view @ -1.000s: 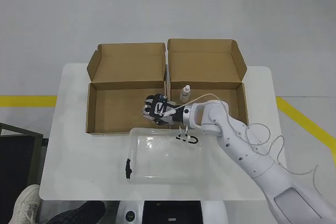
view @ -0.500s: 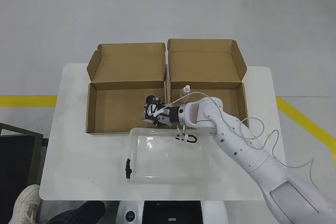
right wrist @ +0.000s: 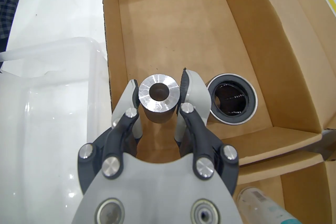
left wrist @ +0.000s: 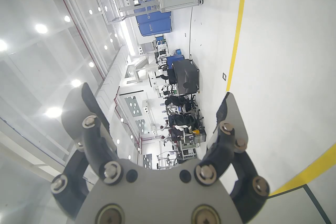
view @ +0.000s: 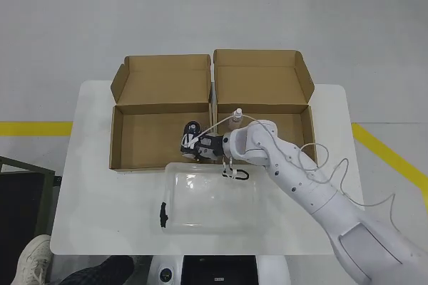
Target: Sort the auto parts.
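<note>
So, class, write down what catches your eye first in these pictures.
The right gripper clamps a shiny metal sleeve, hole facing the wrist camera, over the floor of a cardboard box. Beside it in that box lies a black-rimmed bearing. A clear plastic tub stands next to the box.

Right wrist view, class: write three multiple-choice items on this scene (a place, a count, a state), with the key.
1. Where does the black-rimmed bearing lie? A on the floor; B in a cardboard box; C on a shelf.
2. How many cardboard boxes are there? A four; B three; C two.
3. The right tool is: A shut on the metal cylinder; B open and empty; C shut on a cloth.
Key: 1 B, it lies on the box floor beside the tool; 2 C, the top view shows that box and a second box; 3 A, both fingers press the cylinder's sides.
</note>
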You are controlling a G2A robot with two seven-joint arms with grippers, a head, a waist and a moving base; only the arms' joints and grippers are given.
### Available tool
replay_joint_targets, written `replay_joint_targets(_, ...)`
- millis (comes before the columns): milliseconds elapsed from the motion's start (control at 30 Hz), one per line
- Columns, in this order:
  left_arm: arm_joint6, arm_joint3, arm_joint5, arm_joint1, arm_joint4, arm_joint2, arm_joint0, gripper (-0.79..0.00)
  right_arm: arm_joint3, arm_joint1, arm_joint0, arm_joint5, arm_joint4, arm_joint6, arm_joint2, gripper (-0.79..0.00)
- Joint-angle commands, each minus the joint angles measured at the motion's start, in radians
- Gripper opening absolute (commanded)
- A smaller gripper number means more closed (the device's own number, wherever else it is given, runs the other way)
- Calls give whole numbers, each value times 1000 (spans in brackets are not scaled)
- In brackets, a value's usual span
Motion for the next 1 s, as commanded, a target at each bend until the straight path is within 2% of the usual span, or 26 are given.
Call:
replay_joint_targets(0, 0, 0, 0, 0, 0, 0, 0, 0, 13, -5, 7, 2, 3, 1, -3, -785)
replay_joint_targets(133, 0, 0, 0, 0, 0, 0, 0, 0, 31, -12, 17, 2, 2, 10, -9, -782)
replay_joint_targets(400, 0, 0, 0, 0, 0, 0, 0, 0, 45, -21, 27, 12, -18, 29, -13, -714)
replay_joint_targets(500, 0, 0, 0, 0, 0, 0, 0, 0, 44, -23, 26, 19, -31, 29, -11, -643)
replay_joint_targets(700, 0, 0, 0, 0, 0, 0, 0, 0, 44, -24, 20, 19, -48, 33, -7, -591)
replay_joint_targets(833, 0, 0, 0, 0, 0, 0, 0, 0, 40, -24, 17, 16, -55, 41, -4, -489)
replay_joint_targets(967, 0, 0, 0, 0, 0, 0, 0, 0, 34, -24, 13, 14, -61, 49, 1, -459)
